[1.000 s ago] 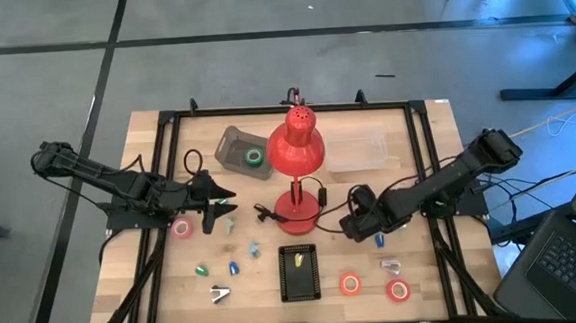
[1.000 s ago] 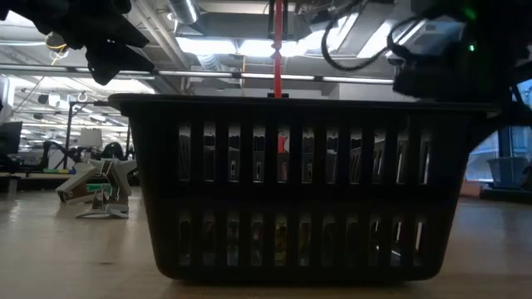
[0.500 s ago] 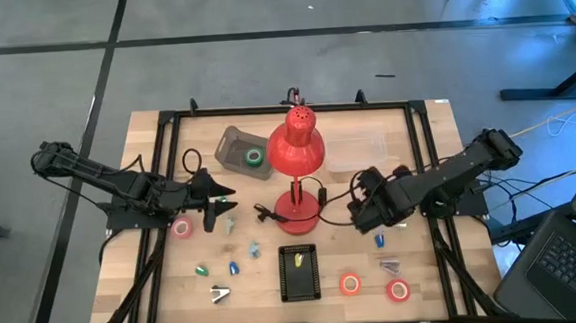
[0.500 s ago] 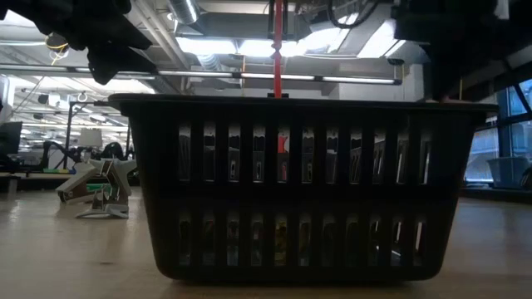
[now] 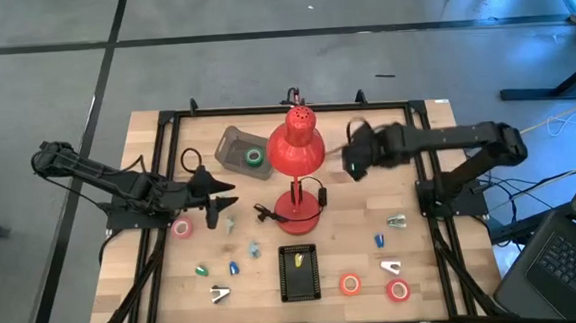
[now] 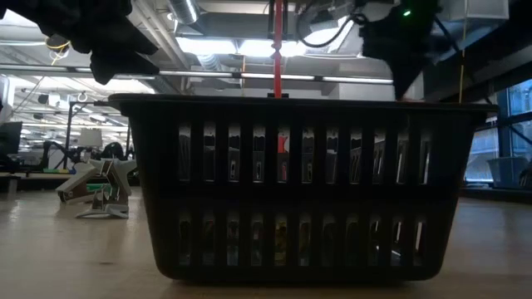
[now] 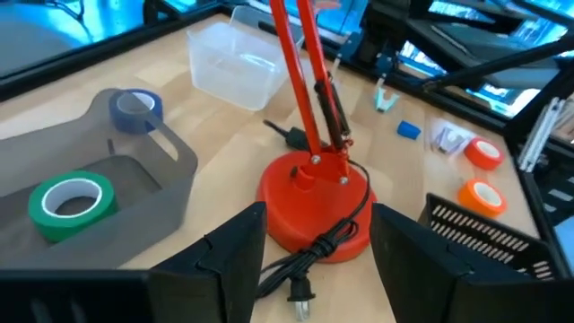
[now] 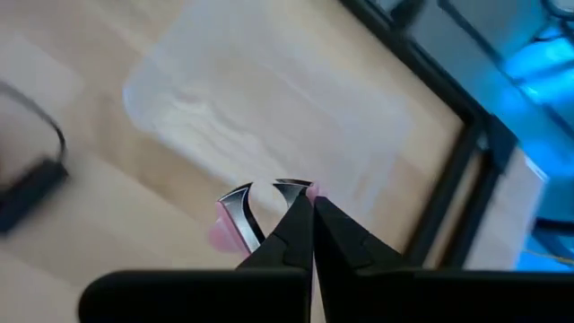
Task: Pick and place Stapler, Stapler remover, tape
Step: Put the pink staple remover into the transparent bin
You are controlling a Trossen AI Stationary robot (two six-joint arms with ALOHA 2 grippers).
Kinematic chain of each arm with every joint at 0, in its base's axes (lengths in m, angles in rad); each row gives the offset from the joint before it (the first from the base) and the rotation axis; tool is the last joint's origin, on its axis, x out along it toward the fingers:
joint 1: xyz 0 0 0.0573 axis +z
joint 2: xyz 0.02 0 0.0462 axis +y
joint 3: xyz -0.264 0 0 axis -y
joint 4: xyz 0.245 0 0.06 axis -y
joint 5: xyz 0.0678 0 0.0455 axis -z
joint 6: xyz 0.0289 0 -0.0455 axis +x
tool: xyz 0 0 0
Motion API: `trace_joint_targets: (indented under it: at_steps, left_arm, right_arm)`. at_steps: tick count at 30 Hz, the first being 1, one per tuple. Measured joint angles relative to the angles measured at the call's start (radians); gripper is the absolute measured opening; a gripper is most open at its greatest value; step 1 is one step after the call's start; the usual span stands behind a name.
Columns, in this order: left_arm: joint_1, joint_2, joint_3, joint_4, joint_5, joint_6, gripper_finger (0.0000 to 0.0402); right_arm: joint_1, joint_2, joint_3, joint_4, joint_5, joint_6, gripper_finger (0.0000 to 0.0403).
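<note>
My right gripper (image 5: pixel 351 166) hangs over the clear plastic container (image 8: pixel 269 108) at the far right, shut on a pink staple remover (image 8: pixel 235 215). My left gripper (image 7: pixel 314 260) waits open near the table's left side, facing the red lamp's base (image 7: pixel 314 202), with nothing between its fingers. Tape rolls lie flat on the table: pink (image 5: pixel 182 227), orange (image 5: pixel 351 284), red (image 5: pixel 397 291). A green one (image 5: pixel 255 157) lies in the grey tray (image 5: pixel 229 145). More staple removers (image 5: pixel 397 220) (image 5: pixel 219 294) rest on the wood. I cannot pick out a stapler. My right gripper pinches the staple remover by one pink side (image 8: pixel 310 191), right at the fingertips. The fingers slant down from above. The remover's metal claws (image 8: pixel 238 199) stick out past the tips, and it hangs clear of the container below.
A black slotted basket (image 5: pixel 298 271) stands at the near middle. The red lamp (image 5: pixel 295 146) rises at the centre, its cord and plug (image 7: pixel 300 292) trailing from the base. Small blue and green pieces (image 5: pixel 379 240) (image 5: pixel 233 267) are scattered on the wood.
My right gripper has risen from the table beside the lamp's base and swung toward the far edge, turning as it went, and now hangs over the clear container. It has stayed shut. Where it was, a staple remover lying on the wood has come into sight.
</note>
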Motion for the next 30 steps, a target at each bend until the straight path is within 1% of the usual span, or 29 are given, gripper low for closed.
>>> trace_joint_targets:
  at_steps: [4, 8, 11, 16, 21, 23, 27, 30]
  left_arm:
    - [0.0, 0.011, 0.0, 0.002, -0.001, 0.0, 0.019]
    - [0.0, 0.021, 0.0, 0.001, -0.001, 0.0, 0.0189]
    - [0.0, 0.027, 0.0, -0.001, -0.001, 0.0, 0.0191]
    - [0.0, 0.027, 0.0, -0.009, -0.001, 0.012, 0.0189]
    - [0.0, 0.027, 0.0, -0.009, -0.001, 0.018, 0.0191]
    - [0.0, 0.027, 0.0, -0.009, -0.001, 0.018, 0.019]
    - [0.0, 0.027, 0.0, -0.009, -0.001, 0.018, 0.0189]
    - [0.0, 0.027, 0.0, -0.009, -0.002, 0.018, 0.0191]
  right_arm:
    - [-0.157, -0.007, 0.0, 0.129, -0.093, -0.199, 0.0]
    - [-0.291, 0.001, -0.001, 0.185, -0.14, -0.326, 0.0]
    - [-0.366, 0.001, -0.001, 0.202, -0.147, -0.37, 0.0]
    - [-0.452, 0.001, -0.026, 0.269, -0.236, -0.423, 0.0]
    - [-0.505, 0.001, -0.14, 0.381, -0.309, -0.436, 0.0]
    - [-0.52, 0.001, -0.209, 0.461, -0.345, -0.442, 0.0]
    - [-0.551, 0.001, -0.341, 0.609, -0.386, -0.461, 0.0]
    - [-0.577, 0.001, -0.42, 0.706, -0.427, -0.461, 0.0]
